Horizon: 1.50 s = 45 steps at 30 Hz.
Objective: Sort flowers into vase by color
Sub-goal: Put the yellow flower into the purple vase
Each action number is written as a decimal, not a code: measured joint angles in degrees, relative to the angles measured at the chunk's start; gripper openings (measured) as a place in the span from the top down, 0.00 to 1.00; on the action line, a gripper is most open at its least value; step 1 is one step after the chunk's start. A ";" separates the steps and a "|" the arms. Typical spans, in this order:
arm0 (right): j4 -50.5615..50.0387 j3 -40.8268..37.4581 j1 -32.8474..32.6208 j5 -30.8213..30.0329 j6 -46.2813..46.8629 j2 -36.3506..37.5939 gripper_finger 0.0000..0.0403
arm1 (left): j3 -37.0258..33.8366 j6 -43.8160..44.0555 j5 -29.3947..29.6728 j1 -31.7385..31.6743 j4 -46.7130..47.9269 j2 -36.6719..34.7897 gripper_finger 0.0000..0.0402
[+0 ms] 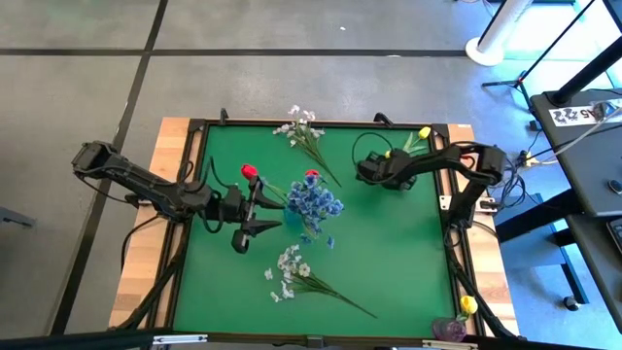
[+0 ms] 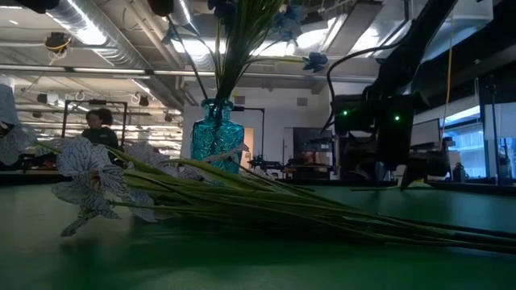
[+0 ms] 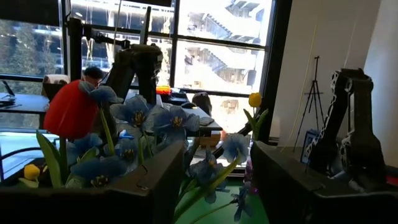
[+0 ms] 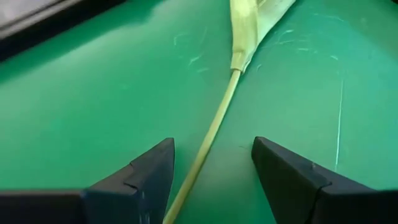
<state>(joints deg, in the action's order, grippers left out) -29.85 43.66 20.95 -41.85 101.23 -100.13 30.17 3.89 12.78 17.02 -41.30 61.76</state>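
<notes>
A teal glass vase [image 2: 216, 141] stands mid-table with a bushy blue spray [image 1: 313, 202] in it. A red tulip [image 1: 311, 176] shows over the spray and another red tulip [image 1: 249, 172] to its left. My left gripper [image 1: 266, 214] hovers open just left of the vase, and blue blossoms [image 3: 155, 118] show past its fingers. A yellow tulip [image 1: 424, 132] lies on the green mat at the far right. My right gripper [image 4: 211, 180] is open, low over the mat, one finger on either side of the tulip's stem [image 4: 214, 127], not touching it.
Two white sprays lie flat on the mat, one at the far edge [image 1: 303, 128] and one near the front [image 1: 292, 274]. A purple vase [image 1: 449, 331] with a yellow tulip [image 1: 468, 304] stands at the near right corner. A person [image 2: 98, 127] shows in the room behind.
</notes>
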 joint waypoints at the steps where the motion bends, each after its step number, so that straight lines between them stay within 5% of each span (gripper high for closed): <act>1: 0.02 0.00 0.00 -0.25 0.92 -0.05 0.45 | 0.00 0.00 0.00 0.00 0.00 0.00 0.54; 6: -2.11 0.84 1.31 1.46 -2.37 -0.16 0.54 | 0.00 -0.01 0.00 0.00 0.11 0.00 0.54; 18: -5.46 2.90 1.87 8.03 -19.27 0.54 0.98 | 0.02 0.15 0.00 0.00 0.02 0.00 0.54; 28: -15.38 2.64 -16.13 23.30 -25.14 10.78 0.92 | 0.00 1.84 0.00 0.02 1.86 0.00 0.54; 33: -15.34 2.67 -23.14 24.14 -26.96 13.19 0.91 | 0.00 3.39 0.00 0.02 1.86 0.00 0.54; 38: -16.04 2.67 -22.13 22.10 -29.33 13.30 0.80 | 0.00 3.03 0.00 0.02 1.85 0.00 0.54; 45: -14.23 2.69 -9.93 10.78 -30.51 12.96 0.50 | 0.00 -3.33 0.02 0.02 1.81 0.00 0.54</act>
<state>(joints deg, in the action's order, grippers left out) -44.09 46.35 11.02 -31.07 70.72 -87.17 30.17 0.56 12.80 17.04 -39.48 61.76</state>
